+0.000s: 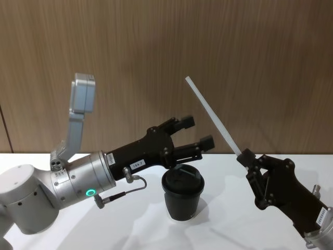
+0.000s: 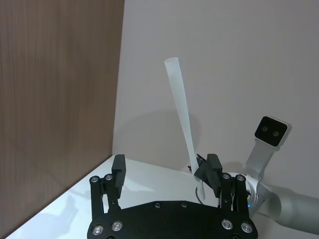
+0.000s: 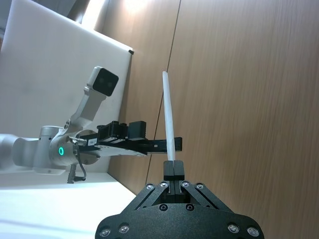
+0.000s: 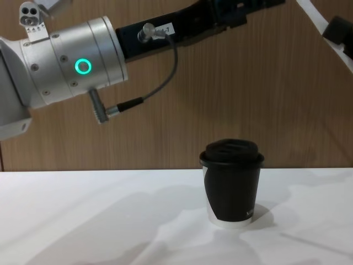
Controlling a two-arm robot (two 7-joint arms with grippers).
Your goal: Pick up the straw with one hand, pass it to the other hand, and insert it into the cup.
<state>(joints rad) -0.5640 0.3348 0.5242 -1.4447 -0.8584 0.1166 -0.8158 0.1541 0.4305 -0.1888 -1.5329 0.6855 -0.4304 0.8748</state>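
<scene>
Wood-panelled wall (image 1: 156, 52) behind a white table (image 1: 234, 229); handover stage of the straw task.

The right tool (image 1: 244, 154), plain black, is clamped on the lower end of the straw (image 1: 210, 114) and holds it in the air, above the table and to the right of the cup (image 1: 182, 198). The straw slants up and to the left, with its free end highest. The left tool (image 1: 200, 133), on a silver wrist with a green ring light, hovers over the cup with its fingers apart and aimed at the straw's lower half. It is near the straw, and a gap shows between them in the head view. The cup stands upright and lidded, well in from the table's far edge.

Judged step: the pick-up is complete and the pass is not yet made. The next move calls for the left tool to bring the shaft between its open fingers and close above the right tool's grip. The right tool should release only after that. Insertion will then need the straw's tip lined up with the lid's small opening.
</scene>
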